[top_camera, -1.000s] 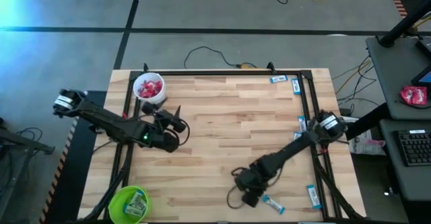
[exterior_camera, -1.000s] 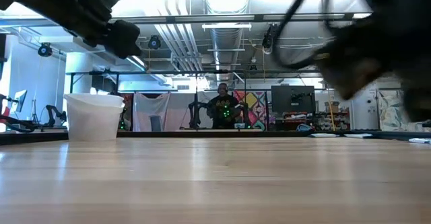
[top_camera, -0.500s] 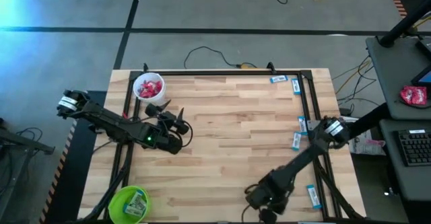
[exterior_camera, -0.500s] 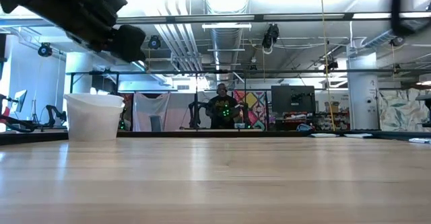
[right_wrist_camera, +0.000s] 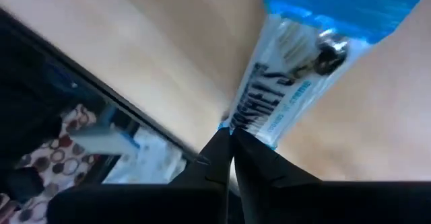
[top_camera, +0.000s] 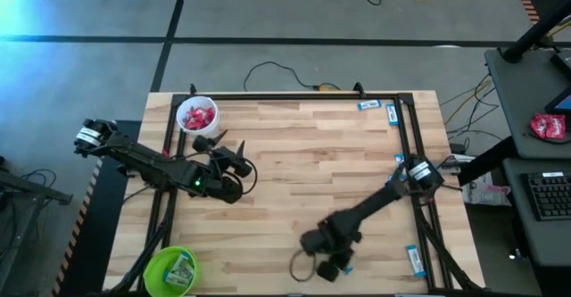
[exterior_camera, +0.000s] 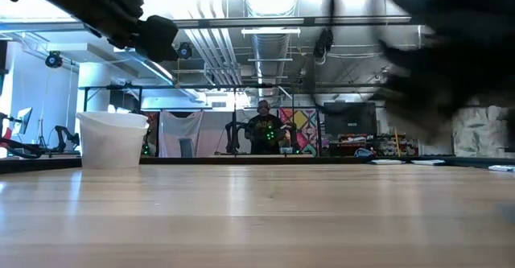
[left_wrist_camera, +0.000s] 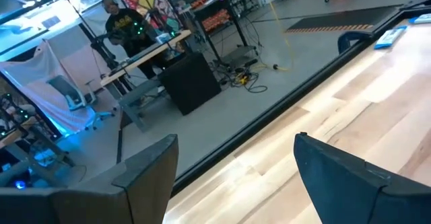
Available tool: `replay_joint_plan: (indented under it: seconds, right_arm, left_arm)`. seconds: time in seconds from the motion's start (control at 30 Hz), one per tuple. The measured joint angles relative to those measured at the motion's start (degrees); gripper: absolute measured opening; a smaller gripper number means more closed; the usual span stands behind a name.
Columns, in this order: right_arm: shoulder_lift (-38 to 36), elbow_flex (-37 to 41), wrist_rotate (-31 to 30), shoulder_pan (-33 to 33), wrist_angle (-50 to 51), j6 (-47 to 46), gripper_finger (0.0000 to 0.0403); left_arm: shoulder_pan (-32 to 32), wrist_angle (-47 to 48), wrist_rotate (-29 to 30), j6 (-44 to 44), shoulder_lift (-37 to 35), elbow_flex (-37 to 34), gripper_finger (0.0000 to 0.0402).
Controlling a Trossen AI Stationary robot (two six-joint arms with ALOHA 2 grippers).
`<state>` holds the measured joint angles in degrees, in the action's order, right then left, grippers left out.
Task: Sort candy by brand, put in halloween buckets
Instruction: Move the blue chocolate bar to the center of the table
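Your right gripper (right_wrist_camera: 230,146) was pinched shut on the end of a slim light blue and white wrapped candy bar (right_wrist_camera: 296,69), which stuck out ahead of the closed fingertips over the pale wooden tabletop (top_camera: 303,154). From above, that right gripper (top_camera: 328,263) sat low near the table's front edge, the bar itself hidden beneath it there.

Your left gripper (left_wrist_camera: 236,163) stood wide apart with nothing between its two dark fingers (left_wrist_camera: 145,163); only bare wood and the room beyond showed ahead of it. In the overhead view the left gripper (top_camera: 234,163) hovered just beside the small round white bucket (top_camera: 196,117), which lay up and to its left and held red wrapped candies (top_camera: 197,116). The white bucket (exterior_camera: 111,138) also showed upright in the table-level view.

The lime green round bucket (top_camera: 171,268) sat well apart from your right gripper, off to its left at the table's front corner, with a blue and white piece inside.

More blue and white candies (top_camera: 414,259) lay just to the right of your right gripper by the dark frame rail, and others (top_camera: 368,105) rested far beyond it near the back edge.

A person (exterior_camera: 265,131) stood in the room behind the table.
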<state>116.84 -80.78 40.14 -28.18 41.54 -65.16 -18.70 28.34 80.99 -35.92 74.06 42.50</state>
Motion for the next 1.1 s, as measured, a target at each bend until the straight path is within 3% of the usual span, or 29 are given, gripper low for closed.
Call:
replay_joint_plan:
  seconds: [0.23,0.4,0.47,0.53,0.63,0.7,0.93,1.1]
  right_arm:
    - [0.0,-4.6,-9.4,9.1,0.5,18.9,0.0012]
    - [-4.1,-8.9,-11.0,15.9,12.1,32.3,0.0012]
    - [-7.8,-9.7,-17.2,18.7,17.7,37.4,0.0012]
    - [-11.4,-9.5,-28.7,22.0,22.3,40.4,0.0012]
    - [-16.5,-7.9,-48.7,28.3,25.0,39.3,0.0012]
    - [-19.6,-6.5,-55.1,34.1,25.3,38.5,0.0012]
    - [-25.1,2.7,-67.4,58.0,17.5,32.4,0.0012]
    - [-24.5,12.4,-64.7,71.9,3.3,30.6,0.0012]
  left_arm:
    - [0.0,0.2,-0.5,-0.3,0.0,-0.1,0.0278]
    - [0.0,0.8,-1.5,-1.0,0.0,-0.4,0.0278]
    - [0.0,0.8,-2.6,-2.1,0.1,-0.9,0.0278]
    - [0.0,0.8,-2.6,-4.6,0.1,-1.7,0.0278]
    - [0.0,1.0,-2.6,-6.9,0.1,-2.7,0.0278]
    - [0.0,1.0,-3.3,-6.8,0.1,-2.8,0.0278]
    - [0.0,-0.1,-5.5,-7.1,0.1,-2.8,0.0278]
    - [0.0,-0.8,-5.6,-7.1,0.1,-2.8,0.0278]
